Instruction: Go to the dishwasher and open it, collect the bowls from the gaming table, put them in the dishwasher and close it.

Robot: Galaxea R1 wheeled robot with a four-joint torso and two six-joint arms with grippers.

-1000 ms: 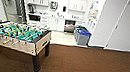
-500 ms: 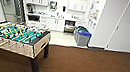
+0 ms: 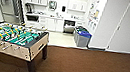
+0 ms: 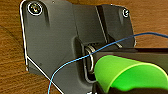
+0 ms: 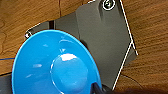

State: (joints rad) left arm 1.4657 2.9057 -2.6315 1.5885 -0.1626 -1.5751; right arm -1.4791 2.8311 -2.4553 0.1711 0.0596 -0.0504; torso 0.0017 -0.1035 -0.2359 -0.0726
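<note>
A foosball table [image 3: 13, 39] is seen at the left on a brown wood-grain floor — the dishwasher [image 3: 69, 27] sits open, far back under the kitchen counter. A green cup [image 4: 127, 75] is carried at the left wrist, a bright blue bowl [image 5: 56, 65] at the right; claw states can't be told.

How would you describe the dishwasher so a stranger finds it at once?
Look past the table-football table to the counter on the far wall. Under it runs a row of white cabinets. The dishwasher is the dark opening nearest the blue-lidded bin, unlike the closed white doors beside it.
</note>
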